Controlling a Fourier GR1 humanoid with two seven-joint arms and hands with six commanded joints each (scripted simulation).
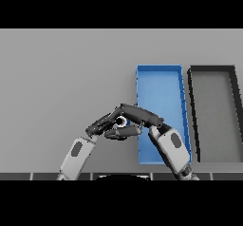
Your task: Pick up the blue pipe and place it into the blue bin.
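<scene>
We see our right hand (135, 114) reaching to nine o'clock from its wrist, across the left edge of the blue bin (161, 89). Its fingers and thumb are curled round something small and pale, of which only a round white end and a bit of blue show at about (121, 121). We take this for the pipe, though only a bit of blue shows on it, and we cannot tell its long axis.

Our left hand (98, 125) lies just at eight o'clock of that spot, fingers straight and relaxed, its tips touching or nearly touching the right hand's.

From the grasp, the bin's open floor lies toward two o'clock, close by; the right arm is plainly the nearer one. A dark bin (214, 113) stands just beside the blue one at three o'clock. The grey table (61, 73) gives free room to the left.
</scene>
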